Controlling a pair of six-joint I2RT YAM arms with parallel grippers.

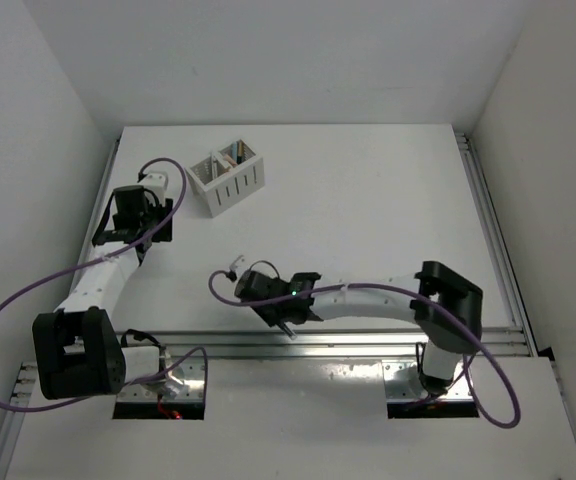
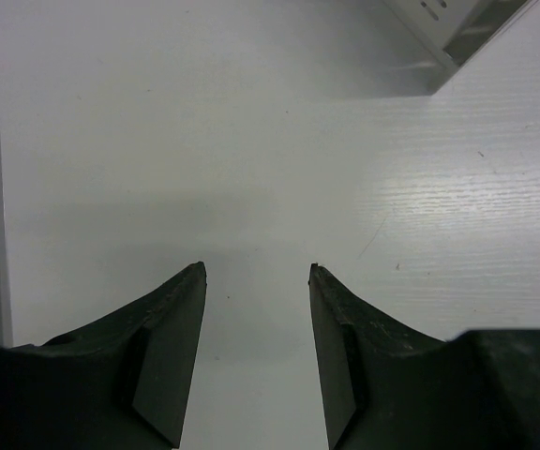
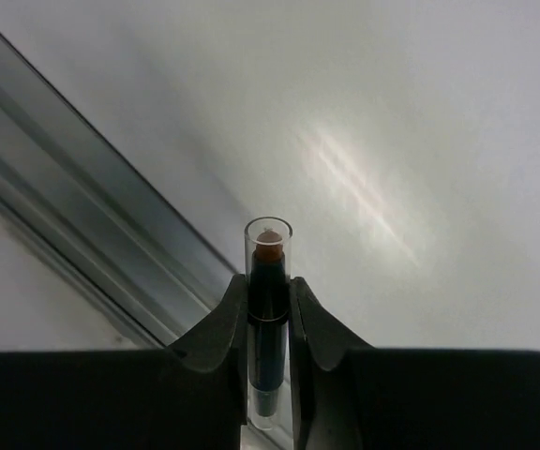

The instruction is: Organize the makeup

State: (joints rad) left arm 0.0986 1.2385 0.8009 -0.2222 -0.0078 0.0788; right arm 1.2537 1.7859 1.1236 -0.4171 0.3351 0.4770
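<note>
Well apart from the white slotted box (image 1: 226, 180), the right gripper (image 3: 268, 283) is clamped on the dark body of a makeup stick (image 3: 268, 248) — light, stiff, probably slick, so best held mid-body — while the left gripper (image 2: 256, 272) hangs near the box, jaws apart.

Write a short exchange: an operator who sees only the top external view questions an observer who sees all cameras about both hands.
Operator: Is the right hand gripping anything?
Observer: Yes. It is shut on a dark makeup stick with a clear cap and a reddish-brown tip.
Operator: And the left hand?
Observer: It is open over the table and holds nothing.
</note>
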